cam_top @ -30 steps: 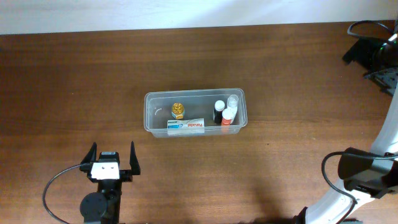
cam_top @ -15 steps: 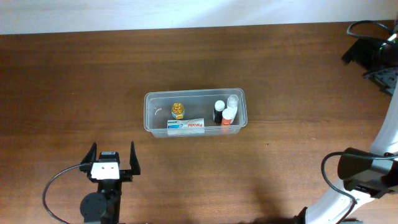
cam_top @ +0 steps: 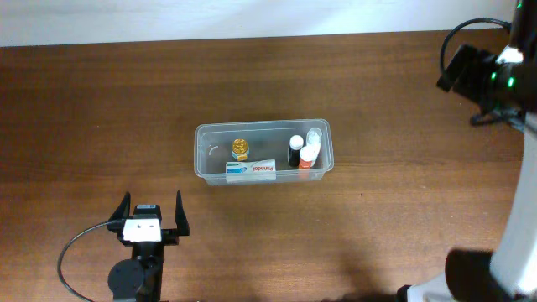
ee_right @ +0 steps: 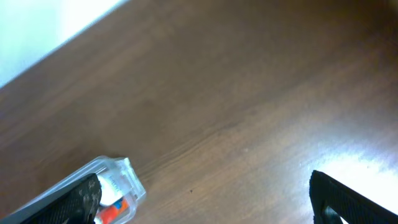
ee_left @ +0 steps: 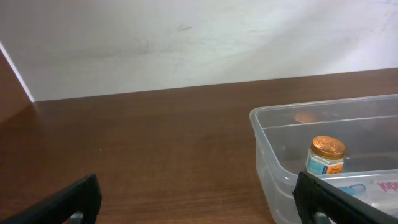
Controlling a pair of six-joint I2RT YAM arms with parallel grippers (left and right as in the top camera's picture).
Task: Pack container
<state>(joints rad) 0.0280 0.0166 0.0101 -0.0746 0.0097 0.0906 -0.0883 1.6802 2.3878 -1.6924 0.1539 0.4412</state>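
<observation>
Container: we see a jar, tube and bottles inside.
Left gripper: fingers spread wide.
Right gripper: fingers wide too, above the table.

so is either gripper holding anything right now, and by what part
Nothing is held: the left gripper and right gripper are both open and empty.

I see the container mid-counter: jar at its left, tube along its near wall, 3 bottles at its right. My left tool sits near-left, well apart.
</observation>
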